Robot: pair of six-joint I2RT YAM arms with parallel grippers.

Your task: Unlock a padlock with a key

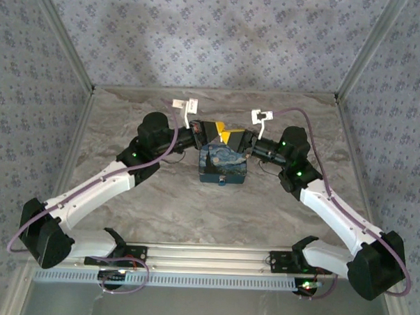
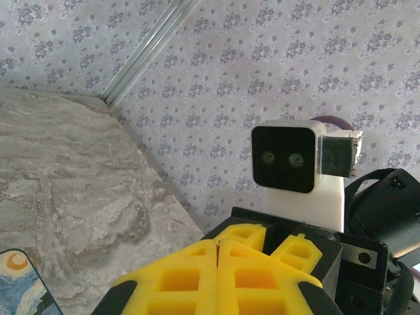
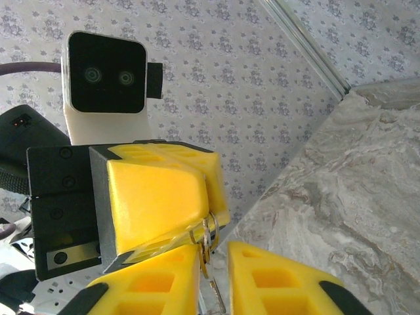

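Above the blue night-sky box (image 1: 222,165) the two grippers meet tip to tip. My left gripper (image 2: 218,244) is shut, its yellow fingers (image 3: 157,197) pinching a small metal key ring (image 3: 214,230) at their tip. The key (image 3: 205,257) hangs from that ring into the narrow gap of my right gripper (image 3: 213,248). Those jaws stand apart; the key rests against the left finger and the other finger is clear of it. The padlock (image 1: 225,179) is a small blue piece at the box's front edge, below both grippers.
The marble table (image 1: 159,197) is walled by patterned panels on three sides. Both wrist cameras (image 2: 283,159) (image 3: 105,72) face each other closely. A corner of the box (image 2: 20,282) lies low left of the left fingers.
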